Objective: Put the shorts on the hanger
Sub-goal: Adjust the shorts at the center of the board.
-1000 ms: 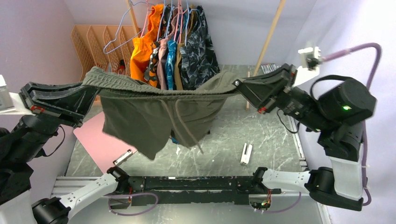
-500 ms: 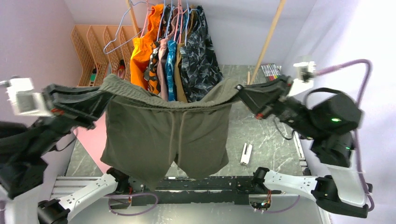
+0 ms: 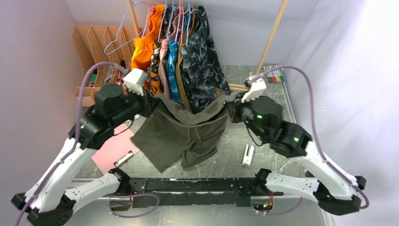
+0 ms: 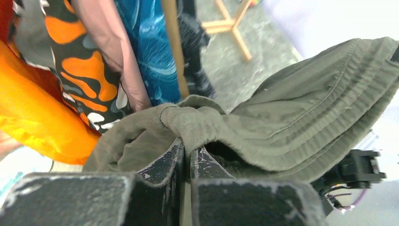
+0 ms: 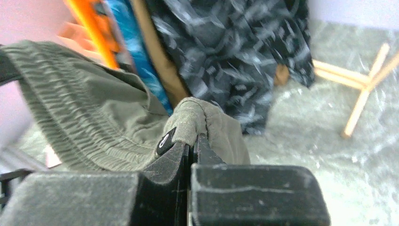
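Grey table, one olive shorts

The shorts are matt olive cloth, with a ribbed waistband. The left gripper is black, matt and scuffed; the rack pole is bare smooth wood.

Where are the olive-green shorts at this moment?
In the top view, the shorts hang at centre, waistband gripped by the left pincer and right pincer, just in front of the hanging clothes.
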You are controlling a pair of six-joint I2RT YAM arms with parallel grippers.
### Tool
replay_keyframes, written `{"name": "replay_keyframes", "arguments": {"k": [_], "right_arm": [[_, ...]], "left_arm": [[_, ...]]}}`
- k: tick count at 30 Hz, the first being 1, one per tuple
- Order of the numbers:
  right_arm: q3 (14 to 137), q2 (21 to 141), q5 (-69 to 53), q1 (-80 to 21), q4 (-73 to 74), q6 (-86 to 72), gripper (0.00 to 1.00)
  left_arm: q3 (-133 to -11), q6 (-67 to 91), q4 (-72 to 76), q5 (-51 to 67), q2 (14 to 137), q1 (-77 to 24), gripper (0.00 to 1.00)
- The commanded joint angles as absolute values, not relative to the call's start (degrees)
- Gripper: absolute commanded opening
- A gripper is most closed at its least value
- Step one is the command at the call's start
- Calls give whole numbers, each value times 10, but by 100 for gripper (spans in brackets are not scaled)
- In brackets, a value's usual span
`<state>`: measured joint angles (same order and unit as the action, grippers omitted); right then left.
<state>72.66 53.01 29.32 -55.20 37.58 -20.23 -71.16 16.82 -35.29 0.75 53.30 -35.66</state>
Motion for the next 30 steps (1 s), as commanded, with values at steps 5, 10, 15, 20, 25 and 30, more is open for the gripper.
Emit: {"name": "replay_keyframes", "arguments": {"k": [5,10,15,20,25,30], "right_arm": [[862,440,9,-550,326,-82,0],[903,430,-28,-550,301,-84,0],[865,440,99,-551,270,-77,0],[783,486,318,-551,258,-126,0],[677,514,397,-549,255,-217,0],[569,537,371,-513,245,-308,0]], "left_arm": [[-794,126,-247,233,384,-355,7],[-845,130,-228,299,359,-355,7],[-852,113,-240,260,366,-355,7],[-782,104,-230,205,402,-355,7],[-677,137,-204,144,454,-355,7],[-569,200,-181,-1,485,-355,7]]}}
